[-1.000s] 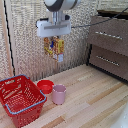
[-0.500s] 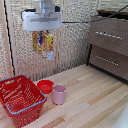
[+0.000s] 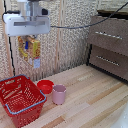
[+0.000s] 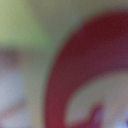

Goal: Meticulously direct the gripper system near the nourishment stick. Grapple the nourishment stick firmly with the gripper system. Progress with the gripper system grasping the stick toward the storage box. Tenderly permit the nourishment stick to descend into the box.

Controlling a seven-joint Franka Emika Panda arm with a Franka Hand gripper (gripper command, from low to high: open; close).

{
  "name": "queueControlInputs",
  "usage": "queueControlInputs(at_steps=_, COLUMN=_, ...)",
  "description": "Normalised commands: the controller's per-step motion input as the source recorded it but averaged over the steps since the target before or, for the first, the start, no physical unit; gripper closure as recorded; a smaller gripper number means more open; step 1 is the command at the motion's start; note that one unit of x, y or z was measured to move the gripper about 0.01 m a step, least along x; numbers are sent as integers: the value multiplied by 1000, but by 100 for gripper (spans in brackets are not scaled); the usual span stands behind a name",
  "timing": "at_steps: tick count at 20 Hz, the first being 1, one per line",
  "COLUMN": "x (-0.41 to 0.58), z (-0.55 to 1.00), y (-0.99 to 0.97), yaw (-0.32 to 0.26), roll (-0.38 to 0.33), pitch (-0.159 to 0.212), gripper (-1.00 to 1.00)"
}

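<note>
Pincer (image 3: 28, 37) clamped on nourishment stick (image 3: 30, 49), packet dangling high above bench (image 3: 85, 100). Storage box (image 3: 20, 97) below, toward 6 o'clock. Risk: release from this height, packet could clip blue rim, tumble toward red bowl (image 3: 45, 86).

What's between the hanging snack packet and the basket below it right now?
Nothing: in the exterior view the snack packet, held by the end effector, hangs above the basket with only open air between.

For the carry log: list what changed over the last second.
The hand, shut on the snack packet, carried it toward the exterior view's left, now hanging above the red basket. Grip unchanged. The basket, red bowl and pink cup stayed put.
</note>
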Motion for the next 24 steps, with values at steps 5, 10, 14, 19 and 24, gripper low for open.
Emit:
queueControlInputs(at_steps=5, x=-95, z=-578, y=766, yaw=3, roll=-33, pitch=-43, gripper=100)
queueControlInputs(at_steps=10, x=92, z=-658, y=-19, yaw=54, roll=-119, pitch=-4, gripper=100)
queueControlInputs(at_steps=14, x=176, z=-346, y=-211, yaw=80, roll=-135, pitch=1, gripper=100)
queueControlInputs(at_steps=19, x=114, z=3, y=-26, yaw=94, roll=-5, pitch=-5, gripper=-100)
queueControlInputs(at_steps=24, x=150, z=439, y=-59, yaw=3, roll=12, pitch=0, gripper=-100)
